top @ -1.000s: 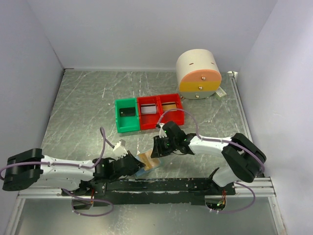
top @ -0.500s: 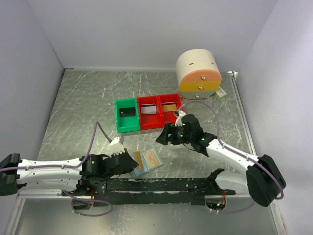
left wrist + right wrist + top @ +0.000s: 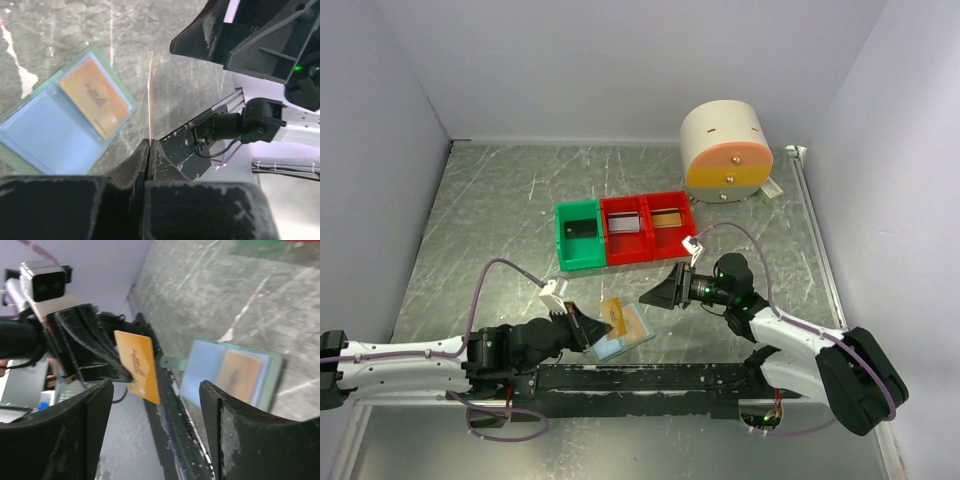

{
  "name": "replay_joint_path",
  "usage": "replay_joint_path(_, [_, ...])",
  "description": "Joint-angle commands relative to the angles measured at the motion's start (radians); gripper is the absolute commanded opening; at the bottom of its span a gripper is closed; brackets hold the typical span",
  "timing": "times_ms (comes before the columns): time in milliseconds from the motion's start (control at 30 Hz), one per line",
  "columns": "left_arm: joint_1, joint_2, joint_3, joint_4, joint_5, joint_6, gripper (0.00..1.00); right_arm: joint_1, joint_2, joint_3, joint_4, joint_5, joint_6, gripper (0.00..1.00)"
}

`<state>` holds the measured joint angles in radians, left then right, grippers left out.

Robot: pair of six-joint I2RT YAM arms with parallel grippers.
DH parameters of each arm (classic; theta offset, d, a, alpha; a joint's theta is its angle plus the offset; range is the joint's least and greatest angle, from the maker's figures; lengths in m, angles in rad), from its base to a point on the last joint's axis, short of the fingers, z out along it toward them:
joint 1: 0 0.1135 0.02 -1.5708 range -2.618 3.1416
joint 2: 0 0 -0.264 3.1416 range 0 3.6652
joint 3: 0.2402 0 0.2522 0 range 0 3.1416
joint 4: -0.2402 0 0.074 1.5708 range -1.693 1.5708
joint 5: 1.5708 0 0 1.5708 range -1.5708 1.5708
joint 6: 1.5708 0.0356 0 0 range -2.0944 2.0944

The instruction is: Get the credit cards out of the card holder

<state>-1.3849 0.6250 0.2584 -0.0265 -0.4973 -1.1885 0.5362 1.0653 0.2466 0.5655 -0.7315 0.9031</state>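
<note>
The card holder (image 3: 620, 345), a pale blue open sleeve, lies flat on the table by the near rail. One orange credit card (image 3: 636, 323) sits in its right pocket (image 3: 95, 95), and the left pocket shows only blue. My left gripper (image 3: 150, 142) is shut on a second orange credit card (image 3: 613, 312). It holds this card upright above the holder's left edge, edge-on (image 3: 150, 90) to its own camera. My right gripper (image 3: 156, 385) is open just right of the holder, with the held card (image 3: 137, 365) facing it from between its fingers and nothing touching them.
A green bin (image 3: 578, 238) and two red bins (image 3: 626, 232) stand in a row at mid-table, each with something small inside. A round cream drawer unit (image 3: 725, 150) stands at the back right. The black mounting rail (image 3: 650, 378) runs along the near edge.
The left gripper pulled one card from the holder's left pocket and raised it upright. The right gripper opened and rose, turning toward the card.
</note>
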Motion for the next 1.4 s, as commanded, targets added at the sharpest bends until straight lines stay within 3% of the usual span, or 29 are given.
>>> replay_joint_path(0, [-0.005,-0.005,-0.03,0.229,0.03,0.082,0.07,0.009,0.055,-0.016,0.279,-0.138,0.126,0.65])
replay_joint_path(433, [-0.005,0.114,-0.039,0.427,0.059,0.099,0.07,0.083,0.107,0.035,0.22,-0.18,0.062,0.4])
replay_joint_path(900, [-0.005,0.072,-0.095,0.501,0.088,0.094,0.07,0.103,0.192,0.013,0.497,-0.264,0.217,0.23])
replay_joint_path(1367, [-0.004,0.1,-0.122,0.592,0.089,0.095,0.07,0.106,0.204,0.022,0.519,-0.295,0.236,0.09])
